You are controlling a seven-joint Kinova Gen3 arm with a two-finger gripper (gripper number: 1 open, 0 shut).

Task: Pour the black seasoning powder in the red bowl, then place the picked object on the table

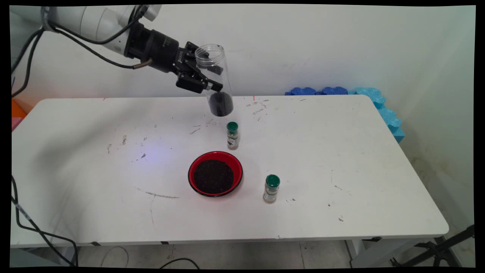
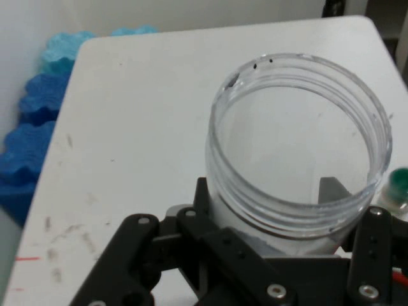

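A: Arm [image 1: 94, 22] colour?
B: White rounded links, grey band near the left end. Black cables [image 1: 87, 47] loop under it, one ending in a brassy plug by the wrist.
A: Wrist?
B: Black cylinder [image 1: 159, 47], small white lettering, unreadable.
A: Pincer [image 1: 206, 77]?
B: Black, angular linkage bars, silver screw heads [image 2: 275, 291] at the pivots.

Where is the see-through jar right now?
In the main view, the clear jar is up in the air, held by the gripper above the table's far side, just behind a green-capped spice bottle.
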